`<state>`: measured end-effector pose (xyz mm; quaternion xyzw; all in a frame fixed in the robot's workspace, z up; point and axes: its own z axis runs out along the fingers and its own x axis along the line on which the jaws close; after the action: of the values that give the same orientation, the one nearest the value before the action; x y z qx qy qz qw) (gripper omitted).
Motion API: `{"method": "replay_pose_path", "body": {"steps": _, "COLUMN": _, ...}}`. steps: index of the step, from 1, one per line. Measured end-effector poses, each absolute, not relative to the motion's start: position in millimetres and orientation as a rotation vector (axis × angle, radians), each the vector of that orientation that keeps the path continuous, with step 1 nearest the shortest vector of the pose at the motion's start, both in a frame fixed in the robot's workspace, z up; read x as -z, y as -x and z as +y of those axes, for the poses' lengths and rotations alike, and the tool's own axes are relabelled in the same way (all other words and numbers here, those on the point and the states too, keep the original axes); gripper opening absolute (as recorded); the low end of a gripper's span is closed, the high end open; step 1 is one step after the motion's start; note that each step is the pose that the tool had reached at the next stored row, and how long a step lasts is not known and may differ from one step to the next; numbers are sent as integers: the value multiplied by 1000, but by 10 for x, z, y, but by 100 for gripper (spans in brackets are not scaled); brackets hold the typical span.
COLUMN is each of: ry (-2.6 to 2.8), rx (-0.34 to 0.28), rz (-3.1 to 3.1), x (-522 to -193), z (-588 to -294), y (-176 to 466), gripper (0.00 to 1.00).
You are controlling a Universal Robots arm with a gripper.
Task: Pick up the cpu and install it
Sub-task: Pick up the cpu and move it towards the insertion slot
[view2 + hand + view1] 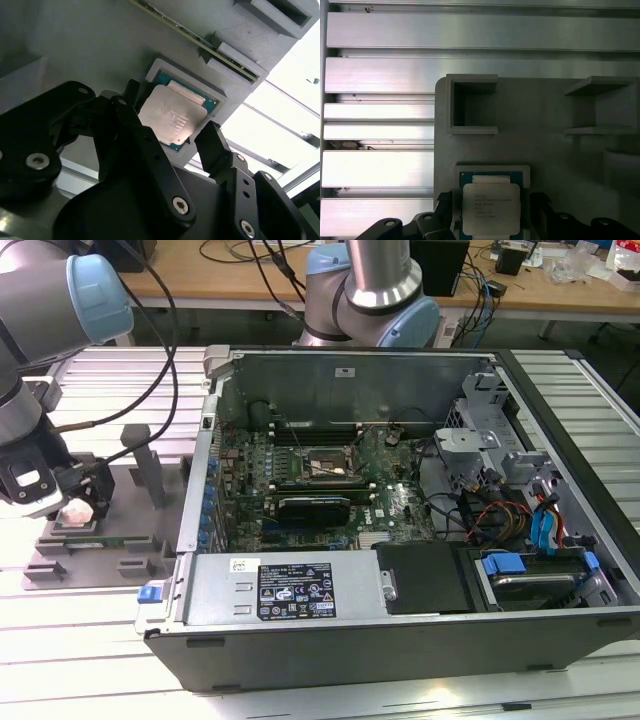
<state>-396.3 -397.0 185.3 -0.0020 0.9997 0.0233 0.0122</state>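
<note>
So the black two-fingered pincer (491,214) is spread open, with one finger (445,210) on either side of the small square cpu with the silvery-white metal lid (491,207). From what I can see it isn't squeezing it. In both wrist views the chip lies flat in its shallow square recess in the grey plastic tray (545,110), green edge showing around the lid. The tray also has a couple of empty box-shaped pockets (472,105) further along. It sits on the silvery ribbed aluminium tabletop (380,170).

In the exterior view the pincer (82,508) hangs low over that tray, on the grey robot arm with pale blue joint caps (60,290). Over on the exterior view's right is the open dark-grey computer case (330,370), lying on its side, and the black square socket frame (318,462) on its green motherboard is well apart from the chip.
</note>
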Motion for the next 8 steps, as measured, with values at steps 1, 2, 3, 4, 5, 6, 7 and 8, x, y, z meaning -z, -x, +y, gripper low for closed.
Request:
{"method": "replay_pose_path", "body": {"steps": 1, "ry": 6, "rx": -73, "rz": 3116, "x": -1852, "z": -3969, "y": 3964, "gripper": 72}}
{"method": "replay_pose_path", "body": {"steps": 2, "ry": 6, "rx": -73, "rz": 3116, "x": -1853, "z": -3970, "y": 3967, "gripper": 72}}
{"method": "replay_pose_path", "body": {"steps": 3, "ry": 6, "rx": -73, "rz": 3116, "x": -1853, "z": -3969, "y": 3969, "gripper": 72}}
{"method": "replay_pose_path", "body": {"steps": 4, "ry": 6, "rx": -72, "rz": 3116, "x": -1853, "z": -3970, "y": 3971, "gripper": 71}}
{"method": "replay_pose_path", "body": {"steps": 5, "ry": 6, "rx": -72, "rz": 3116, "x": -1853, "z": -3970, "y": 3972, "gripper": 64}}
{"method": "replay_pose_path", "body": {"steps": 6, "ry": 6, "rx": -73, "rz": 3116, "x": -1852, "z": -3970, "y": 3974, "gripper": 64}}
{"method": "replay_pose_path", "body": {"steps": 7, "ry": 6, "rx": -73, "rz": 3116, "x": -1853, "z": -3970, "y": 3975, "gripper": 64}}
{"method": "replay_pose_path", "body": {"steps": 8, "ry": 6, "rx": -73, "rz": 3116, "x": -1853, "z": -3969, "y": 3975, "gripper": 64}}
